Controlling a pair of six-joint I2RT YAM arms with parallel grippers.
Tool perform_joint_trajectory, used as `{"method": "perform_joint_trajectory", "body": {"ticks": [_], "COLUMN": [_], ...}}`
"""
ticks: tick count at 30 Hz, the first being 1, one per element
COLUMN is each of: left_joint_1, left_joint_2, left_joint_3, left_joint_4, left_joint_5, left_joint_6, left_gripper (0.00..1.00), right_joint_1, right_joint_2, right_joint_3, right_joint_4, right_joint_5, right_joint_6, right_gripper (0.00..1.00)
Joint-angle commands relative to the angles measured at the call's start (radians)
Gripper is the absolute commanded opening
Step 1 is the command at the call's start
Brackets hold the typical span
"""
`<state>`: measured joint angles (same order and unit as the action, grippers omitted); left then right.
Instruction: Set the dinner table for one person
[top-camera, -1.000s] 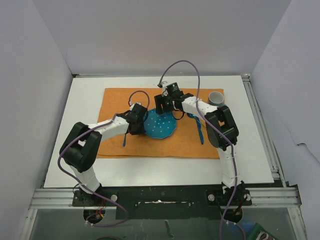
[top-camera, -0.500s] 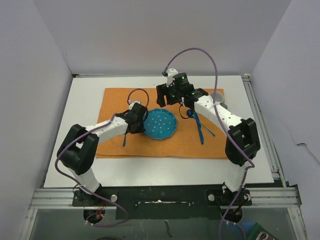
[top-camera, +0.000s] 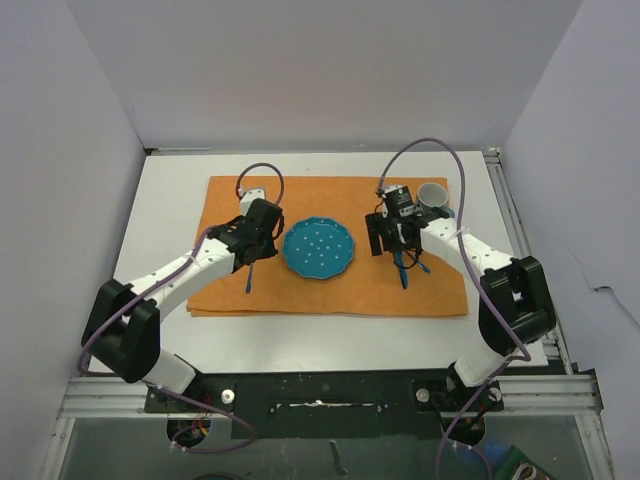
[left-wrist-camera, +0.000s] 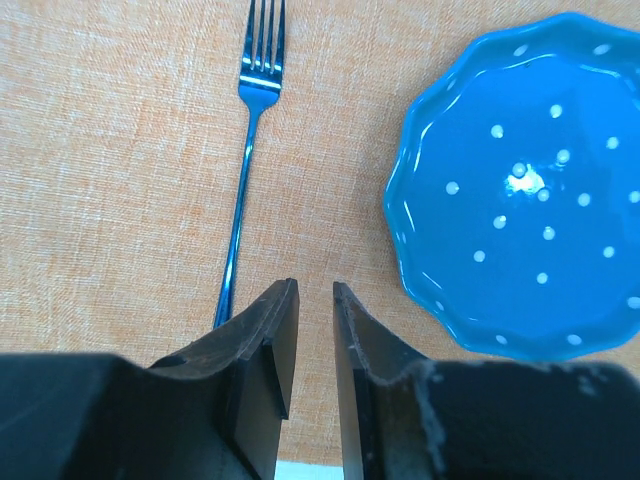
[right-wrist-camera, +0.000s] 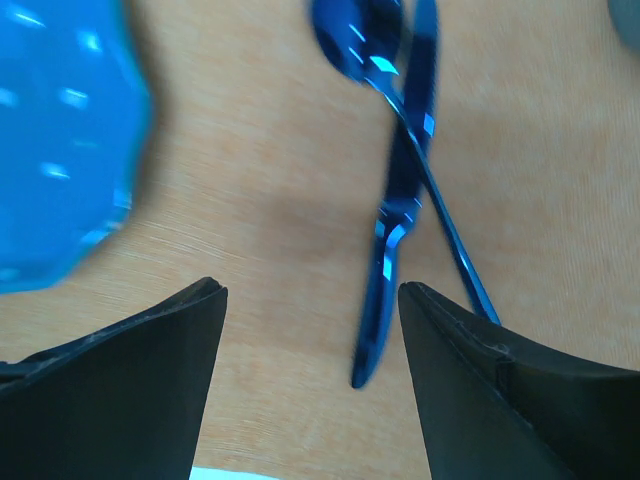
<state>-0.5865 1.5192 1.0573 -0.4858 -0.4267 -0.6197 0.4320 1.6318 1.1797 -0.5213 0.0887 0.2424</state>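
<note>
Plate (top-camera: 318, 249) between fork (left-wrist-camera: 245, 170) and spoon (right-wrist-camera: 352, 42)

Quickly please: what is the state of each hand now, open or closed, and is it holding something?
Left hand: open by only a narrow gap, holding nothing.
Right hand: wide open, holding nothing.

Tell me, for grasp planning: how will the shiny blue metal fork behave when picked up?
The shiny blue metal fork looks stiff. Lying flat on the orange woven cloth, it's probably awkward to pinch. Its glossy handle may slip.
</note>
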Motion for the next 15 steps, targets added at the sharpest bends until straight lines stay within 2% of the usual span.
{"method": "perform_joint_trajectory", "body": {"ticks": [1, 5, 15], "left_joint_1": [-0.003, -0.001, -0.002], "left_joint_2": [-0.096, -0.130, -0.161], "left_joint_3": [0.014, 0.005, 0.004], "left_joint_4": [-0.004, -0.007, -0.026], "left_joint_5": [-0.022, -0.013, -0.015], "left_joint_6": [0.012, 0.012, 0.015], "left_gripper": [0.22, 0.22, 0.22], "right_joint_1": [-0.065, -0.096, -0.160], "right_joint_2": [-0.085, -0.080, 0.056], "right_joint_3": [-0.070, -0.096, -0.073], "right_joint_4": [0.004, 0.009, 0.049], "right_joint_5": [0.067, 0.129, 0.145], "right_joint_6": [0.058, 0.087, 0.061], "right_gripper": [0.71, 0.71, 0.71]}}
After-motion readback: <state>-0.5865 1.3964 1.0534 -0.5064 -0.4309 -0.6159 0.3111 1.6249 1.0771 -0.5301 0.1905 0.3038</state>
